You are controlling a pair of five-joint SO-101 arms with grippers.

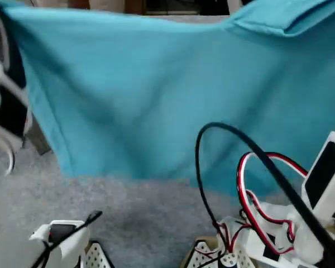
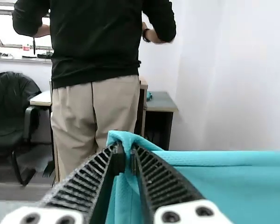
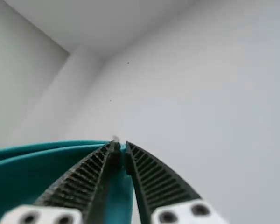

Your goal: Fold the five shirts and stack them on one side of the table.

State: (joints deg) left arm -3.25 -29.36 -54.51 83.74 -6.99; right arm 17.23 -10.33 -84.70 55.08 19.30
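Observation:
A teal shirt [image 1: 173, 95] hangs spread in the air above the grey table [image 1: 134, 218], held up by both arms and covering most of the high view. My left gripper [image 2: 124, 156] is shut on a bunched corner of the teal shirt [image 2: 224, 182], the cloth stretching off sideways from it. My right gripper [image 3: 120, 150] is shut on another edge of the teal shirt [image 3: 32, 168], pointing up toward a white wall and ceiling. The shirt's lower hem hangs just above the table surface.
White arm bases with red and black cables [image 1: 257, 195] stand at the table's near edge, another white base [image 1: 61, 234] at the near left. A person in a black top and beige trousers [image 2: 93, 74] stands behind the table, back turned, near a black chair [image 2: 11, 112].

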